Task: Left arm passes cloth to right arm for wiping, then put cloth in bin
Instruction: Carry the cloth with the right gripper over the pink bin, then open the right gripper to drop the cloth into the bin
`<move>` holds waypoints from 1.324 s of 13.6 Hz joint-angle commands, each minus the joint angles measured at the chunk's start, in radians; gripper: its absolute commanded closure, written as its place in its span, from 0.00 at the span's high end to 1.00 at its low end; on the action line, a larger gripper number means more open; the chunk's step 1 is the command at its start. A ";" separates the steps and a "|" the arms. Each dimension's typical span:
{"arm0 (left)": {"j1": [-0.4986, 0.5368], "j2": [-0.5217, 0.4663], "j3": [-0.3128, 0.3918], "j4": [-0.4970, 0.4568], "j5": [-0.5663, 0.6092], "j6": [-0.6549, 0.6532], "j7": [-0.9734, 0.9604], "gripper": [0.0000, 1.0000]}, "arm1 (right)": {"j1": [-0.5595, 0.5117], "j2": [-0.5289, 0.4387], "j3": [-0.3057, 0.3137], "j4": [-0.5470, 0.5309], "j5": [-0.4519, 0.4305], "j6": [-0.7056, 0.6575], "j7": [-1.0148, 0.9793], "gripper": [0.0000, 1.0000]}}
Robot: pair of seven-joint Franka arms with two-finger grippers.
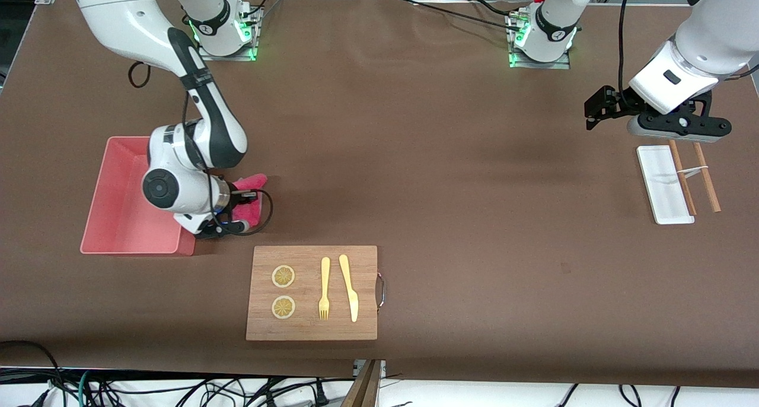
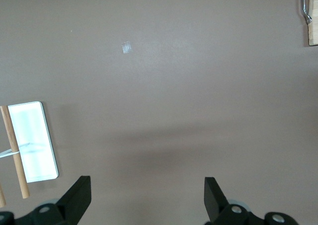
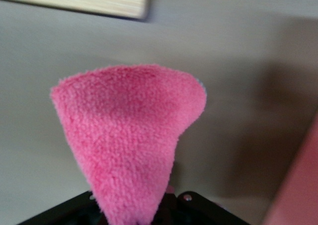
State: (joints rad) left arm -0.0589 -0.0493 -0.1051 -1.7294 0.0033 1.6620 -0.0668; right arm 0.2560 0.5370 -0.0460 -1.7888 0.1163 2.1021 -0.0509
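The magenta cloth [image 1: 254,194] hangs pinched in my right gripper [image 1: 236,210], which is shut on it just above the table. It sits beside the pink bin [image 1: 121,217], at the wall toward the left arm's end. In the right wrist view the fuzzy cloth [image 3: 126,135] fans out from the right gripper [image 3: 134,216] and hides the fingertips; the bin's wall [image 3: 298,185] shows at the edge. My left gripper [image 1: 679,131] waits open and empty over the table by the white board. In its own view the left gripper [image 2: 147,191] holds nothing between its black fingers [image 2: 77,195].
A wooden cutting board [image 1: 311,330] with two lemon slices [image 1: 283,276], a fork [image 1: 324,288] and a knife [image 1: 348,287] lies nearer the front camera than the cloth. A white board [image 1: 664,199] with two wooden legs lies at the left arm's end.
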 commanded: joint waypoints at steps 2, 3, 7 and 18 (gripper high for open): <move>-0.002 -0.007 -0.001 0.011 -0.006 -0.021 0.010 1.00 | -0.023 -0.145 -0.009 -0.032 -0.047 -0.109 -0.056 0.00; -0.002 -0.007 -0.001 0.011 -0.006 -0.021 0.010 1.00 | -0.044 -0.193 -0.011 -0.032 -0.047 -0.149 -0.082 0.00; -0.004 -0.007 -0.001 0.011 -0.006 -0.021 0.010 1.00 | -0.115 -0.346 -0.024 -0.032 -0.145 -0.302 -0.179 0.00; -0.004 -0.007 -0.002 0.011 -0.006 -0.021 0.010 1.00 | -0.233 -0.492 -0.054 -0.152 -0.158 -0.237 -0.274 1.00</move>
State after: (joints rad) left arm -0.0619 -0.0493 -0.1070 -1.7281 0.0033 1.6607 -0.0668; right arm 0.0269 0.1445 -0.1064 -1.9125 -0.0386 1.8720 -0.3291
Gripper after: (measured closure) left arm 0.000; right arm 0.198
